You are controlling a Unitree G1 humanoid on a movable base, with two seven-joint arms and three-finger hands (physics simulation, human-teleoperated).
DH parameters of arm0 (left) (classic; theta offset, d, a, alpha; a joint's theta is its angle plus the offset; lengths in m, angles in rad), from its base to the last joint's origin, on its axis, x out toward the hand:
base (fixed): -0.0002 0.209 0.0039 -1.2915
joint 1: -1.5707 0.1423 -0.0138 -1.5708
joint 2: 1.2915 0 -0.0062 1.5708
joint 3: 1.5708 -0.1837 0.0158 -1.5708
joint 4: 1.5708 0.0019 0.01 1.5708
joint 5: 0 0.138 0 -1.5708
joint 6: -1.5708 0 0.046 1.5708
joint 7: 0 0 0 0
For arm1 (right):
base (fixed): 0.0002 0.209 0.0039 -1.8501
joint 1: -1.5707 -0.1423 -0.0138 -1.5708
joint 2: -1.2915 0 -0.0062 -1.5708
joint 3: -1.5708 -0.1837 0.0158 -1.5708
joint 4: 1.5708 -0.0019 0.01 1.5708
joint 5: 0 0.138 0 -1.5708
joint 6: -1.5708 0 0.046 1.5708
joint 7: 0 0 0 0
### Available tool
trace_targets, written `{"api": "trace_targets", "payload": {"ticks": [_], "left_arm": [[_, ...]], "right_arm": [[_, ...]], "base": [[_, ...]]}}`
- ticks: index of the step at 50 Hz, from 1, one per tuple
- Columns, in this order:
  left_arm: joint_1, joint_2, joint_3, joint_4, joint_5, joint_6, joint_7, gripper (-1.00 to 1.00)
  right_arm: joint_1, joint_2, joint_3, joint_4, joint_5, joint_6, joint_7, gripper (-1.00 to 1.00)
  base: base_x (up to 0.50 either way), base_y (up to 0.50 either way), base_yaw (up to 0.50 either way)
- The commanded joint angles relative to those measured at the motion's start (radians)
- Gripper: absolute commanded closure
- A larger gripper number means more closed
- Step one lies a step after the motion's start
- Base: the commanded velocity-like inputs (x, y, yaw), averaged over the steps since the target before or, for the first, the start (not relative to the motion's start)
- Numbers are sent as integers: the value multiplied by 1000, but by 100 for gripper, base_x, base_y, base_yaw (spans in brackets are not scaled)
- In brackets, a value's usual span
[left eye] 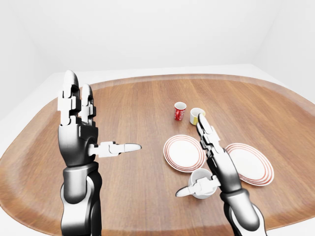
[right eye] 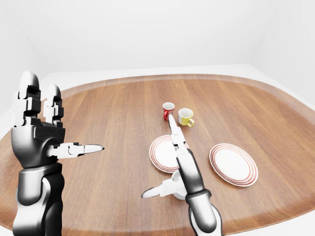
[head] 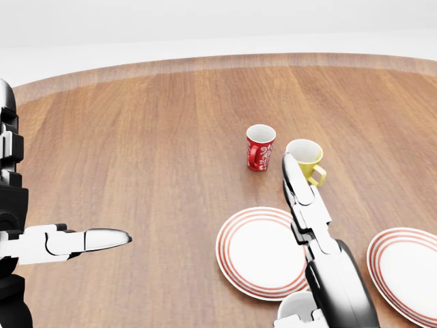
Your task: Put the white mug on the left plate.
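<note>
mugs: side by side, twelve o'clock of left plate
right plate: three o'clock of it
third mug: five o'clock

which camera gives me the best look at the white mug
The left-eye view: the white mug shows its rim and body beside the right hand. The head view catches only its rim at the bottom edge; in the right-eye view the hand mostly hides it.
</note>
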Motion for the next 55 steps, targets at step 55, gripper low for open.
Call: {"api": "trace_targets", "payload": {"ticks": [55], "left_arm": [[-5,3,7,-7,-4,0,0,-100]], "right_arm": [[-56,68,-177,-27,-521,0,342,-100]], "base": [[0,0,0]]}}
